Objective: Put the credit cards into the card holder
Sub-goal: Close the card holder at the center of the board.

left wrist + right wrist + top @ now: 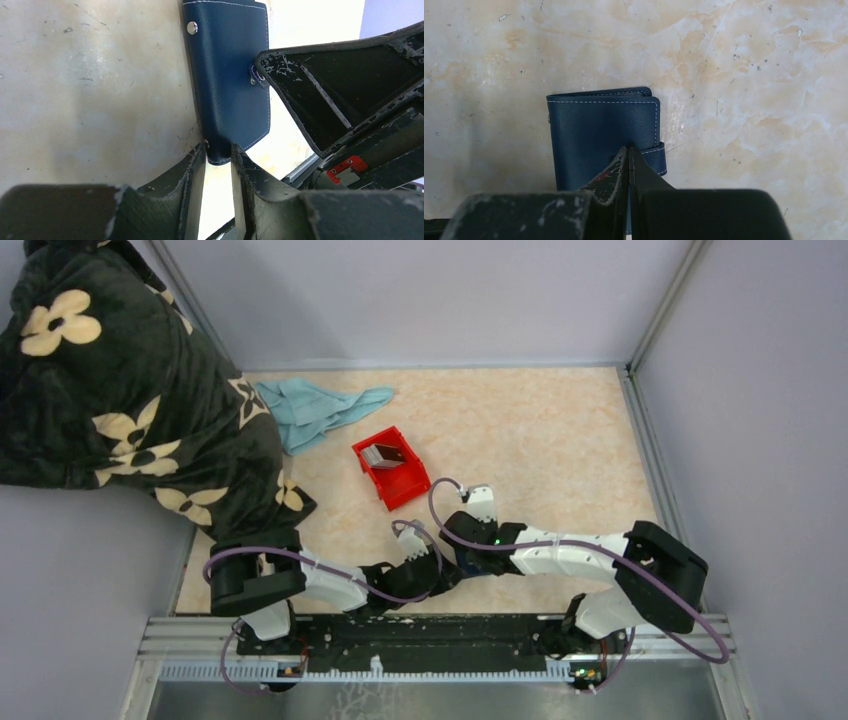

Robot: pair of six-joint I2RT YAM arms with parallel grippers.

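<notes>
- The wallet (601, 135) lies closed on the table (749, 75), close to the arms' bases. Its snap tab (658, 159) wraps over one edge.
- Our left hand (218, 152) has its fingers drawn narrow on the wallet's end and holds it there. That pinch needs to be firm and low so the wallet cannot slide or lift.
- Our right hand (629, 150) has its tips pressed together right at the snap tab. We cannot tell whether the tab is caught between them.
- We judge the step in hand to be undoing the tab so the wallet can open. We peel the tab away from its snap rather than pull straight up, or the whole wallet rises with it.
- If the tips slip off, we part them a little and catch the tab's free edge.
- The cards (383, 453) sit in the red bin (412, 492), well apart from the wallet. We open the wallet flat before we reach for them.
</notes>
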